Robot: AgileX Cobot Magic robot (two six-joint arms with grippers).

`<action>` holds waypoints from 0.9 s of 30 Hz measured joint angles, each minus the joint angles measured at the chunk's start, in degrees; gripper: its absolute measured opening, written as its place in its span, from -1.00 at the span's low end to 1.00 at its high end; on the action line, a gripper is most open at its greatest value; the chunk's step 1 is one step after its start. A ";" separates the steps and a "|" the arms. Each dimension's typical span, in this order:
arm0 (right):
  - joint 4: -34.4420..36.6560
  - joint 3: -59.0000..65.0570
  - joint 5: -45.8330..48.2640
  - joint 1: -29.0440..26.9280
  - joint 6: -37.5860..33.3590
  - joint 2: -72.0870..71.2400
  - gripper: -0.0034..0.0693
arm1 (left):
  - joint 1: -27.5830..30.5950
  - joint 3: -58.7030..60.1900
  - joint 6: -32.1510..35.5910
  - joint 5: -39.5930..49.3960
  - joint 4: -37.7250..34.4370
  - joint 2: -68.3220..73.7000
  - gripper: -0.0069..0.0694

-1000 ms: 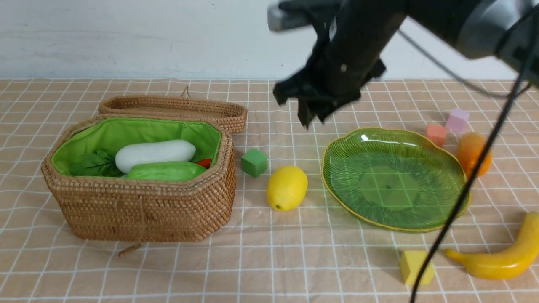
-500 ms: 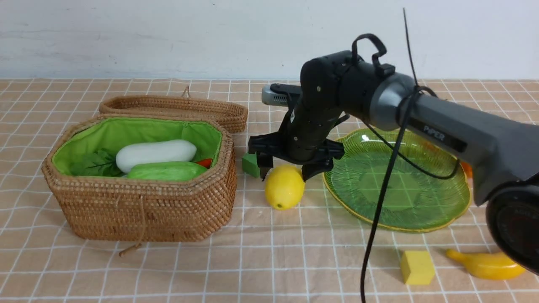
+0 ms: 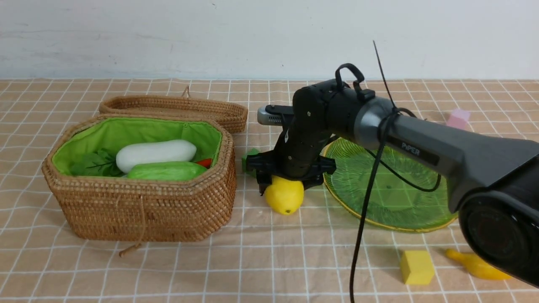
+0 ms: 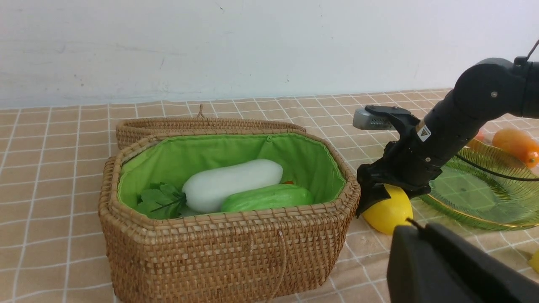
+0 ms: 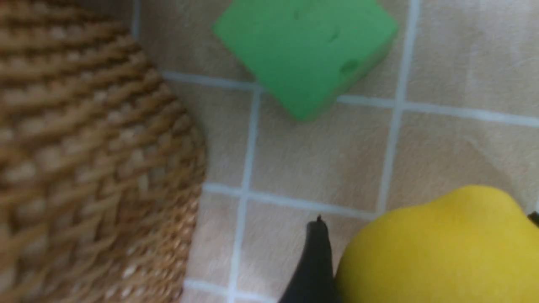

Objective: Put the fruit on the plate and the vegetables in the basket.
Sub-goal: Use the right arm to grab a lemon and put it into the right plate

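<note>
The yellow lemon lies between the wicker basket and the green plate. My right gripper is open and lowered over the lemon, one finger on each side; in the right wrist view one finger lies against the lemon. The basket holds the white radish, the cucumber and a bit of the carrot; the eggplant does not show. The banana lies front right. The mango lies beyond the plate. My left gripper shows as one dark mass with no gap.
A green cube sits just behind the right gripper, next to the basket. A yellow cube lies in front of the plate and a pink cube behind it. The basket's lid lies open at its back.
My right arm swung down from above the plate and lowered its open gripper over the lemon. The lemon shifted slightly.
</note>
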 joint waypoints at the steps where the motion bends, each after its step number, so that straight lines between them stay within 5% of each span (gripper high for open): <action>1: 0.18 -0.01 0.12 0.00 -0.20 0.00 0.68 | 0.00 0.00 0.00 0.00 0.00 0.00 -0.80; 7: 0.82 -4.13 10.74 0.06 -3.23 -3.75 0.68 | 0.00 0.00 3.35 -3.25 -0.41 0.00 -0.80; 15: -13.68 -4.78 18.07 -7.35 -1.93 -12.63 0.68 | 0.00 0.00 8.26 -13.76 -11.81 1.39 -0.80; 27: -5.46 2.28 12.76 -15.79 -1.48 -5.39 0.80 | 0.00 0.02 9.09 -10.47 -18.43 3.24 -0.80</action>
